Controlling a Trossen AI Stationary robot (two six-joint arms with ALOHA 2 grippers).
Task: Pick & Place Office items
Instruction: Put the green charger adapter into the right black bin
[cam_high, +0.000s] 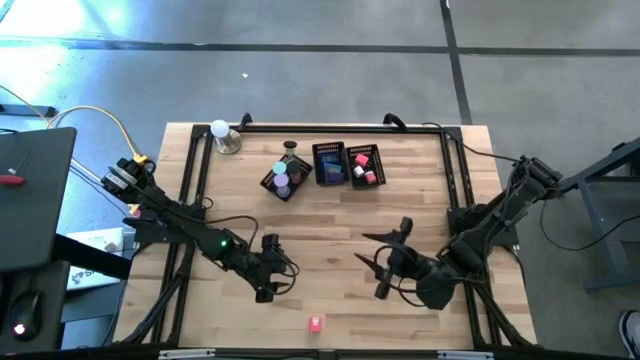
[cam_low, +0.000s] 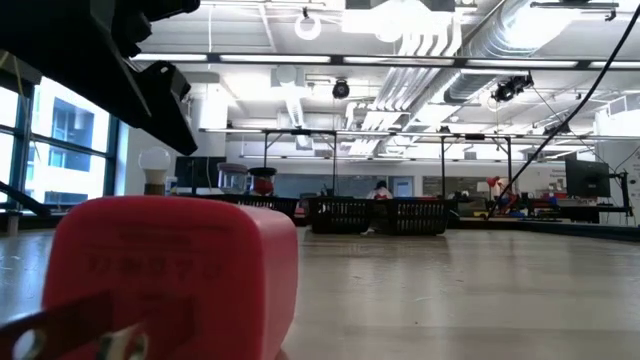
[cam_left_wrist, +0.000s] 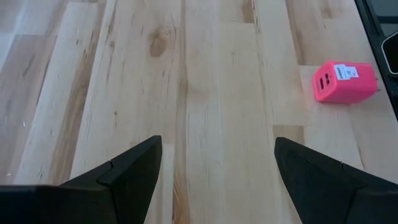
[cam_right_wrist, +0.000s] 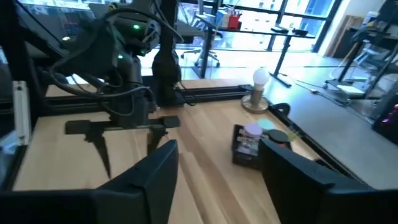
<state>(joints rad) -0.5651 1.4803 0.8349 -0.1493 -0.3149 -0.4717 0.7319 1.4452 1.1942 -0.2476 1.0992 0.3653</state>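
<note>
A pink block (cam_high: 316, 324) lies alone near the front edge of the wooden surface (cam_high: 330, 215), with nothing between it and either arm. The left claw (cam_high: 270, 289) hovers just beside it, fingers spread and empty. The right claw (cam_high: 380, 268) hangs farther off to the right, spread as well, holding nothing. At the back stand three black mesh baskets (cam_high: 331, 163) side by side, with colourful pieces inside them, and left of these a white ball on a metal base (cam_high: 223, 134).
</note>
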